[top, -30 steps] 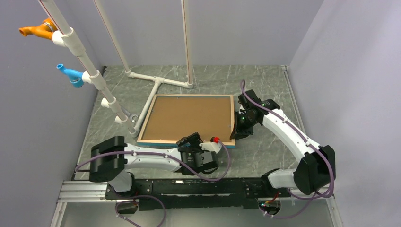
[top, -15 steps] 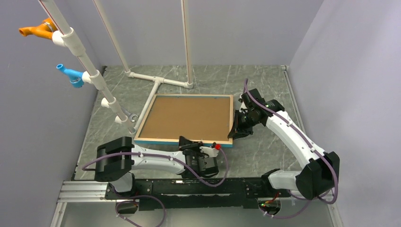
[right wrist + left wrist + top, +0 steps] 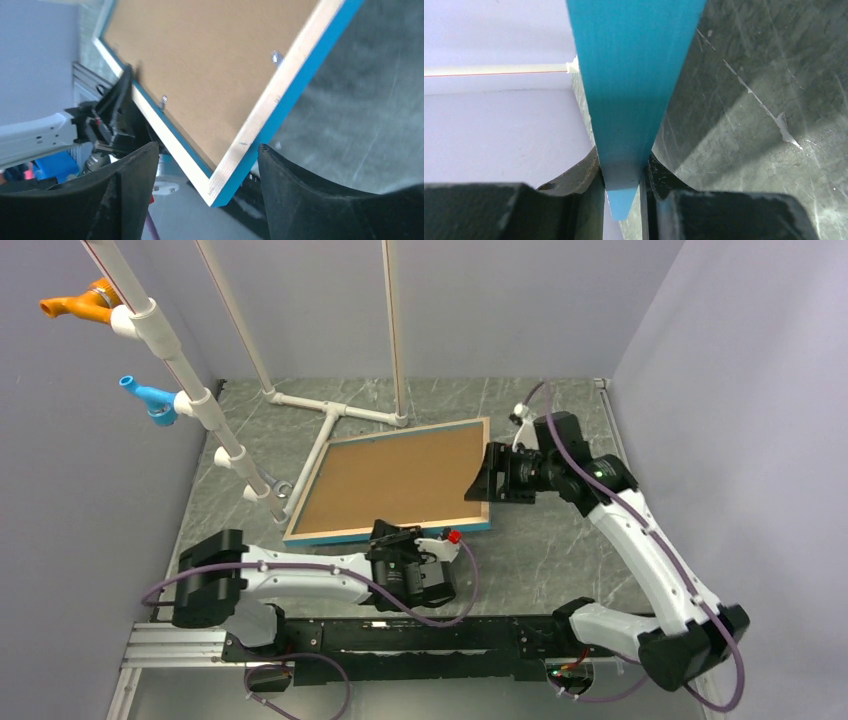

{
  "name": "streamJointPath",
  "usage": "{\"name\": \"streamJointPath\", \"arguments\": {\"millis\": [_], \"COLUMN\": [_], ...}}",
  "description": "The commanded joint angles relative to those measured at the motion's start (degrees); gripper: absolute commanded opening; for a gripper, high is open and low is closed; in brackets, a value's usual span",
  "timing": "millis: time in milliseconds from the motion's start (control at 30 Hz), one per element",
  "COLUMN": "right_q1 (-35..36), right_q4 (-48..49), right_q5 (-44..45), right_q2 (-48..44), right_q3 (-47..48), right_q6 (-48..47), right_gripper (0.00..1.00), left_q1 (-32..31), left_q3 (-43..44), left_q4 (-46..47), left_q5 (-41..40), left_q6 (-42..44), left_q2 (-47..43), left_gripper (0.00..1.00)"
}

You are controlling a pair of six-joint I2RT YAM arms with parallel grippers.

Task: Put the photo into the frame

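The frame [image 3: 390, 480] shows its back: a light wood rim, a bright blue outer edge and a brown backing board [image 3: 400, 475] set in it. It sits tilted, right side raised off the table. My left gripper [image 3: 400, 540] is shut on the frame's near blue edge [image 3: 631, 100], which runs between its jaws in the left wrist view. My right gripper [image 3: 488, 476] stands open at the frame's right end; the frame's corner [image 3: 225, 187] hangs between its fingers [image 3: 132, 185], touching neither. The photo is hidden.
A white pipe stand [image 3: 335, 415] rests on the table just behind the frame's far left corner. A slanted pipe with orange [image 3: 80, 302] and blue [image 3: 148, 398] fittings crosses the left side. Grey walls close in at left, back and right.
My left gripper has shut on the frame's near edge. My right gripper has let go and opened, moving up and back. The frame's right side has risen and swung.
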Motion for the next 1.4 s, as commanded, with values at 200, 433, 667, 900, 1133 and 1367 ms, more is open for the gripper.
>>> {"name": "streamJointPath", "arguments": {"millis": [200, 433, 667, 900, 1133, 1367], "right_q1": [0.2, 0.3, 0.3, 0.3, 0.5, 3.1], "right_q4": [35.1, 62.9, 46.4, 29.8, 29.0, 26.6], "right_q5": [0.2, -3.7, -25.5, -33.6, -39.6, -42.8], "right_q2": [-21.1, -38.8, -33.8, -24.6, -17.6, -12.0], "right_q3": [-5.1, -23.1, -18.9, -11.3, -7.5, -4.5], "right_q6": [-17.6, -36.5, -66.2, -88.6, -94.8, -99.0], "right_gripper": [0.80, 0.99, 0.99, 0.99, 0.94, 0.84], "left_q1": [-1.4, -1.3, -1.3, -1.3, -1.3, -1.3], "left_q3": [2.7, 0.8, -0.5, -1.7, -1.4, -1.0], "left_q4": [4.3, 5.6, 5.3, 5.1, 5.1, 5.2], "left_q5": [5.1, 12.1, 15.7, 18.1, 18.5, 19.0], "left_q6": [-2.7, -2.2, -3.4, -4.7, -4.4, -4.4], "left_q2": [-18.0, -27.2, -30.6, -31.5, -30.9, -30.1], "left_gripper": [0.00, 0.00, 0.00, 0.00, 0.00, 0.00]}}
